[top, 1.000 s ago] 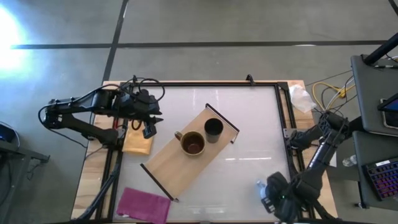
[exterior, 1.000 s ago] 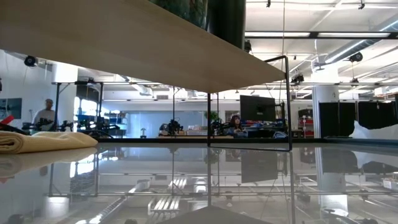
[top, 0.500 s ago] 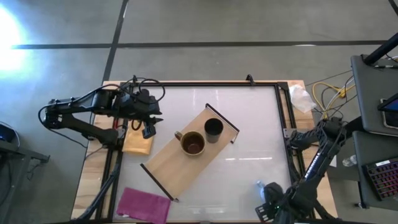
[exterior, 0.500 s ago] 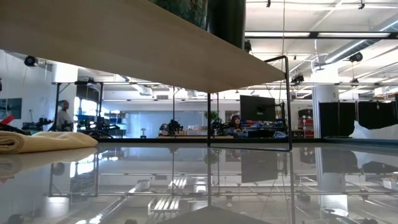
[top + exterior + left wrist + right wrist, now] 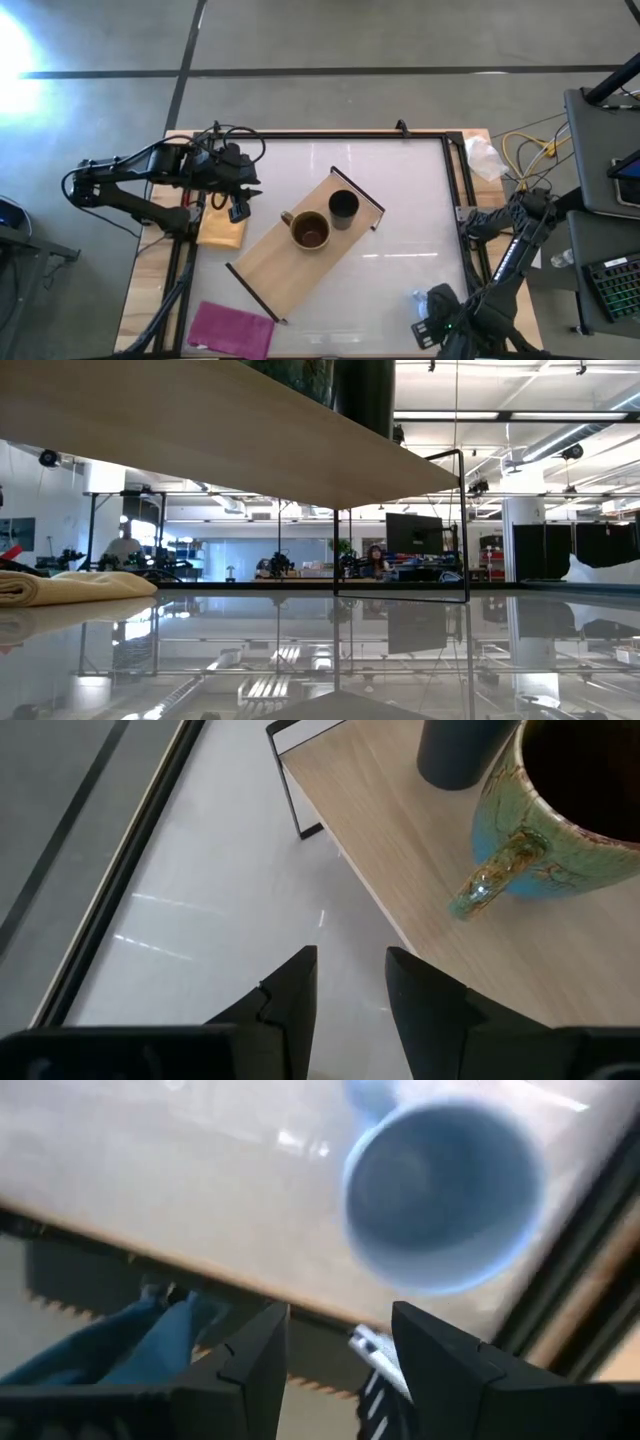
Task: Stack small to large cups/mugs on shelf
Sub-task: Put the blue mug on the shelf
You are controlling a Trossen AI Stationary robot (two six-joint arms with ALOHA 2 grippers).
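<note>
Presently hovering right gripper (image 5: 330,1350), fingers apart and empty, over light blue-grey mug (image 5: 440,1200) at table's near-right corner; looking rigid, glazed, slippery, breakable; gripping rim wall likely safest.

Shelf (image 5: 270,258): light-wood board, black end rails, lying diagonally mid-frame. 2 vessels sitting upright on its upper-right half: brown-rimmed mug (image 5: 309,231), handle pointing left, just beside black cup (image 5: 343,207). Light blue mug (image 5: 443,1195) sitting upright near the table's lower-right edge.
</note>
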